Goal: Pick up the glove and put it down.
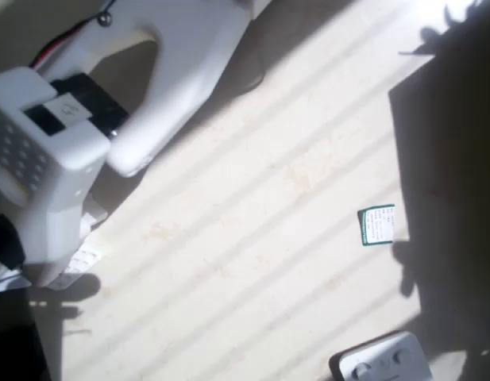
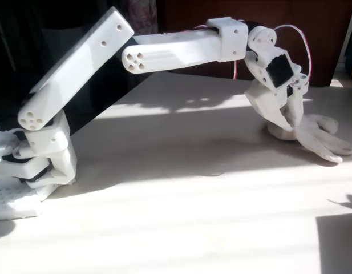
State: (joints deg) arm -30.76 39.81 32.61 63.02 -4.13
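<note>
One gripper (image 2: 287, 123) pressed onto one glove (image 2: 321, 137) — grip unclear — one card (image 1: 377, 225), one grey device (image 1: 383, 361).

White arm (image 2: 176, 51) and gripper (image 2: 287, 123), cream-beige glove (image 2: 321, 137), pale surface (image 2: 181, 217) striped with sun and shadow. Little white card (image 1: 378, 225) with green border at about 3 o'clock overhead, grey device (image 1: 383, 361) near 5.

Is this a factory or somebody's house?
More likely a room at home or a small workroom, though I can't be sure. A little white robot arm sits on a pale table striped with window sunlight, its claw down at a glove, dark wooden furniture behind.
</note>
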